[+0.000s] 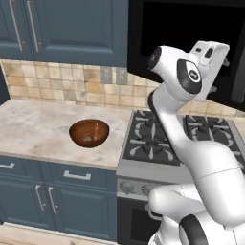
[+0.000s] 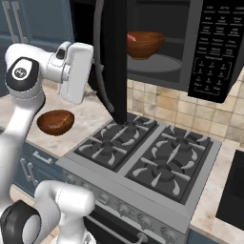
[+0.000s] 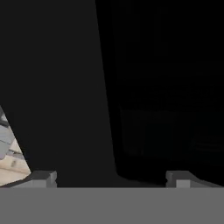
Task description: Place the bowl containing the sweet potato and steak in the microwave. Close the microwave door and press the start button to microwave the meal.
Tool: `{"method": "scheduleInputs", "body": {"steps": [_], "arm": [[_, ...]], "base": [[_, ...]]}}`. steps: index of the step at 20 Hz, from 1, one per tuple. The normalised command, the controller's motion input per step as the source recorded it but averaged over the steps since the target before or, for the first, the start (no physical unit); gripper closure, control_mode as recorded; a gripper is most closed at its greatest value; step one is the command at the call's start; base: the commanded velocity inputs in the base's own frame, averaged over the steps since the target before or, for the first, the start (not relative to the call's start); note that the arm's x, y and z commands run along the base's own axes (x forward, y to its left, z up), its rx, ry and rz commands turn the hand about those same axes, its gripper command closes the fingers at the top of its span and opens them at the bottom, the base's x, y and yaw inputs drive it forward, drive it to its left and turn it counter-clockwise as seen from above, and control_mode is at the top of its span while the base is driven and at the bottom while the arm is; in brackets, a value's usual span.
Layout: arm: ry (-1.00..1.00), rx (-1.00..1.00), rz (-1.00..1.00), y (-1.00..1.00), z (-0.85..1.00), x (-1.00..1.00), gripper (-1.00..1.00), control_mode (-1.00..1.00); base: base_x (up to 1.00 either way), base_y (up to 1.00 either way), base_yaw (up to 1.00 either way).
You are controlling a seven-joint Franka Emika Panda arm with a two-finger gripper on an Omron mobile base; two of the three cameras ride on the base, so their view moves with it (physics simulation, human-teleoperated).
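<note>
The black microwave [image 2: 157,28] stands open above the stove. Inside it, on the round plate, sits the reddish-brown wooden bowl [image 2: 144,44]; its rim hides most of the sweet potato and steak. The microwave door [image 2: 114,62] juts out towards me, seen almost edge-on, with its curved handle on the left face. My gripper [image 2: 93,78] is open and empty, just left of the door's outer face and pointing at it. In the hand view the fingertips [image 3: 43,177] stand wide apart close to the dark door panel [image 3: 65,87]. From the left, the gripper [image 1: 221,74] hangs in front of the black door.
A second wooden bowl [image 1: 89,132] rests on the marble counter [image 1: 33,124] left of the stove [image 2: 143,152]. The microwave's button panel [image 2: 217,47] is on its right side. Blue cabinets [image 1: 62,24] hang above the counter.
</note>
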Motion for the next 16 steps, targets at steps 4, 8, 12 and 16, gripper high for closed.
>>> {"method": "scheduleInputs", "body": {"steps": [4, 8, 12, 16], "arm": [[0.0, 0.08, 0.16, -0.19, 0.0, 0.82, -1.0, -1.0], [0.0, 0.11, 0.21, -0.23, -0.02, 0.88, -1.0, -1.0], [0.0, 0.11, 0.26, -0.3, -0.1, 0.82, -1.0, -1.0], [0.0, 0.11, 0.27, -0.31, -0.15, 0.81, -1.0, -1.0]], "base": [[0.0, 0.0, 0.0], [0.0, 0.0, 0.0], [0.0, 0.0, 0.0], [0.0, 0.0, 0.0]]}}
